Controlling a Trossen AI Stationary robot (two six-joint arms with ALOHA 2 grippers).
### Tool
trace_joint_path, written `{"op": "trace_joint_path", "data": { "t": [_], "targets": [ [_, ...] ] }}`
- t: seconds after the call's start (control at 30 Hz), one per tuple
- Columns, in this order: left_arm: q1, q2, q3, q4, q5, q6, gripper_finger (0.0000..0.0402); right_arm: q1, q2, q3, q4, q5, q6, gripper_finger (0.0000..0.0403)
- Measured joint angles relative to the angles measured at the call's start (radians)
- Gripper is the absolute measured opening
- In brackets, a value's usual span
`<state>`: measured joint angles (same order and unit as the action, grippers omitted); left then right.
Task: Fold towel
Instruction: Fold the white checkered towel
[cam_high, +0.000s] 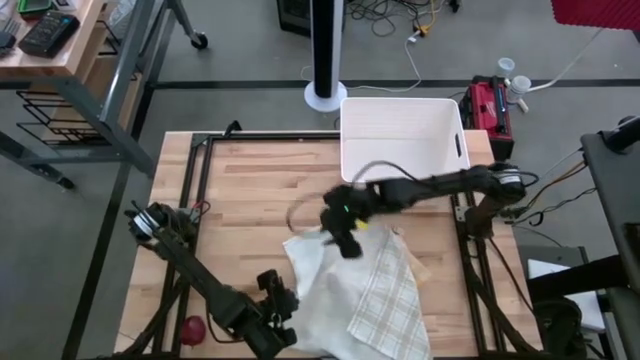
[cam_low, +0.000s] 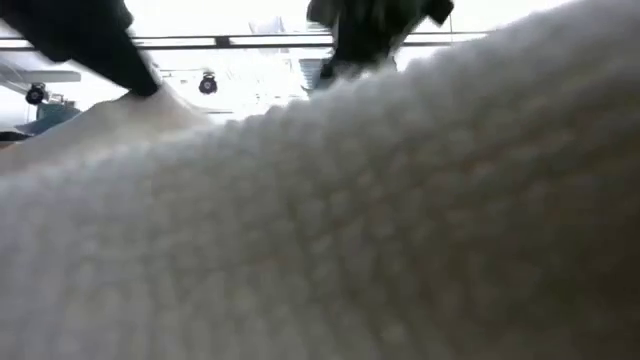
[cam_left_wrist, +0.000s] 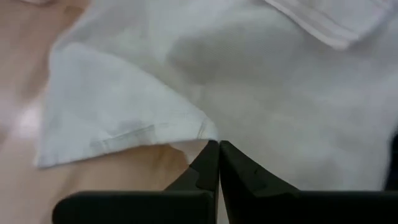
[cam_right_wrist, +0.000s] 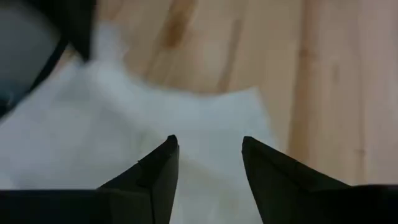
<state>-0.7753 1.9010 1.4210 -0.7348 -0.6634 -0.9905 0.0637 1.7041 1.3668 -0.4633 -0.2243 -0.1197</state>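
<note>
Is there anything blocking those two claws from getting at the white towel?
Nothing visible does. The left claw is shut right at the edge of the white cloth towel, near the table's front. The right claw stands open directly over the towel's far corner. The white plastic bin and small red ball sit aside.
</note>
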Motion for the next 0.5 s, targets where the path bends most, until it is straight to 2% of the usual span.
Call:
{"op": "trace_joint_path", "data": {
  "t": [0.17, 0.5],
  "targets": [
    [-0.041, 0.040, -0.044, 0.108, -0.005, -0.081, 0.0000, -0.103, 0.101, 0.000, 0.056, -0.037, 0.050, 0.0187],
    [-0.066, 0.058, -0.187, 0.289, -0.079, -0.219, 0.0000, -0.143, 0.402, 0.124, 0.039, -0.015, 0.258, 0.0204]
  ]
}}
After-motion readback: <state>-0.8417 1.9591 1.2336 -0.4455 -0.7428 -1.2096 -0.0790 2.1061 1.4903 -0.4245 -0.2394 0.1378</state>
